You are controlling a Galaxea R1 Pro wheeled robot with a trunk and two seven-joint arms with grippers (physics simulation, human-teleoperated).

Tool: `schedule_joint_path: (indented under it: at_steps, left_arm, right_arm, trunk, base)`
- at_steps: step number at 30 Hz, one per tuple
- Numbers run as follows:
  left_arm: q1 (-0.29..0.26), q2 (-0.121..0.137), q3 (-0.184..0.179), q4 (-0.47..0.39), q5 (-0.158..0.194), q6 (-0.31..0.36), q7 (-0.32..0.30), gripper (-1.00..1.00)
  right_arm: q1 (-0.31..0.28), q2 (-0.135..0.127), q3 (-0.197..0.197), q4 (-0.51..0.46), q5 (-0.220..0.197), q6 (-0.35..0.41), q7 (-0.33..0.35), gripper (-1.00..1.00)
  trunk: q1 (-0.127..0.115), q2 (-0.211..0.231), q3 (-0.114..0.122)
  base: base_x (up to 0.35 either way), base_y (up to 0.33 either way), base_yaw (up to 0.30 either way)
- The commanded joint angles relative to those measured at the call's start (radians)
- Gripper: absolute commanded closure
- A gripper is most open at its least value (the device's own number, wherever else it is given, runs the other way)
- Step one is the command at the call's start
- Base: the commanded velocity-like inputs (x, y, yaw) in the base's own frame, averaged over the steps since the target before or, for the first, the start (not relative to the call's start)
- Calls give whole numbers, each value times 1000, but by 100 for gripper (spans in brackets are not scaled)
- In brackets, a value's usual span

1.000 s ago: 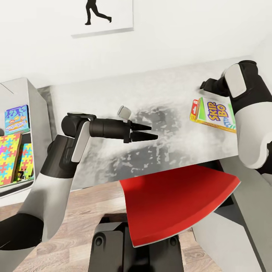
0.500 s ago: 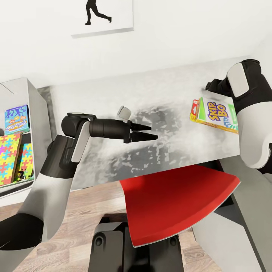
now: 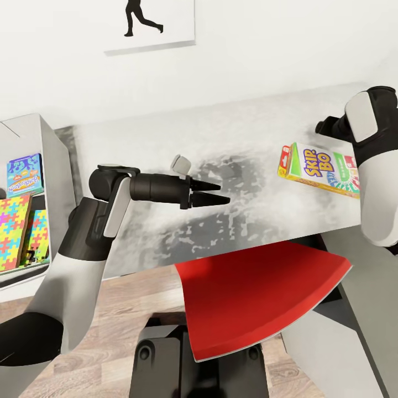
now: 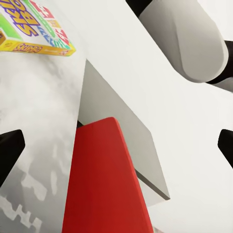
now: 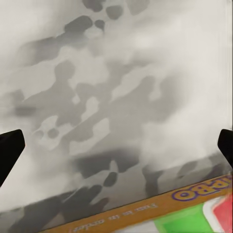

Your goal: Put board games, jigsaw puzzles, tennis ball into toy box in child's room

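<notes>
— Where's that card game box?

— The Skip-Bo box (image 3: 319, 173) lies flat on the mottled grey desk top (image 3: 166, 138), toward the robot's right, near the front edge. Green, red and yellow lid, face up.

— Anything holding it?

— No. The right arm (image 3: 371, 166) hangs over that end of the desk, partly covering the box's far corner. From its wrist camera the two black fingertips (image 5: 9, 150) sit at opposite edges, spread wide, with the box's orange edge (image 5: 194, 204) just beyond them and bare desk between.

— And the left one?

— The left gripper (image 3: 209, 194) hovers above the middle of the desk, pointing toward the box, well apart from it. Its jaws look fairly close from above, yet its own camera shows the tips (image 4: 8, 150) far apart, nothing between them.

— The rest of the toys?

— Off to the left, in the grey toy box (image 3: 47, 166): a blue board game (image 3: 24, 174) and bright jigsaw puzzles (image 3: 14, 229). A red chair (image 3: 260, 293) sits tucked under the desk.
</notes>
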Motion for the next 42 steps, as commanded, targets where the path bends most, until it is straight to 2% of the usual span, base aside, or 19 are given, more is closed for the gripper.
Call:
schedule_joint_path:
  at_steps: [1, 13, 25, 42]
  left_arm:
    - [0, 0, 0, 0, 1, 5, -2, -100]
    - [-1, 0, 1, 0, 1, 5, -2, -100]
    - [0, 0, 1, 0, 3, 5, -2, -100]
    - [0, 1, 0, 0, 3, 5, -3, -100]
  right_arm:
    - [0, -4, 0, -1, -12, 2, -14, -100]
    - [0, -47, -3, -1, -17, 0, -34, -100]
    - [0, -63, -4, 1, -15, 0, -41, -100]
    - [9, -122, -9, 18, -20, -6, -42, -100]
  trunk:
    - [1, -2, -1]
    - [1, -2, -1]
    - [1, -2, -1]
    - [1, -2, -1]
  base:
    - [0, 0, 0]
    - [0, 0, 0]
    - [0, 0, 0]
    - [0, 0, 0]
